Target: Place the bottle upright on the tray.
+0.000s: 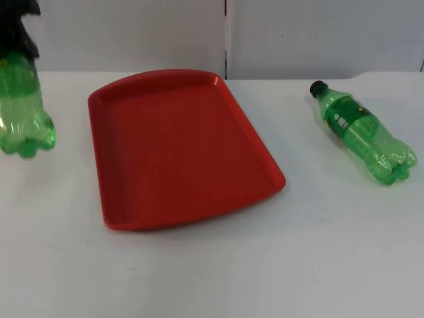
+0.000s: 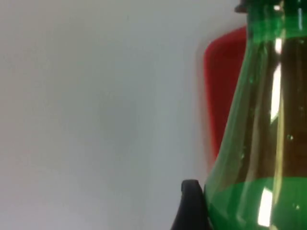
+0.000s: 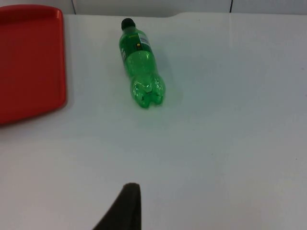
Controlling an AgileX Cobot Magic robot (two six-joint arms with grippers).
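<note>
The left gripper (image 1: pixel 20 26) is clamped on 1 green bottle (image 1: pixel 23 109), hanging upright at the red tray's (image 1: pixel 179 149) 9 o'clock. Another bottle (image 1: pixel 364 132) lies at 3 o'clock on the white table (image 1: pixel 265 265). Right gripper: empty, cannot tell if open or shut.

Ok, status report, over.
Left gripper shut on held bottle, left of tray. Right gripper waits off the second bottle, lying on table. Tray bare.

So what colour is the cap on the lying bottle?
Black. The cap on the lying bottle shows best from the top view.
</note>
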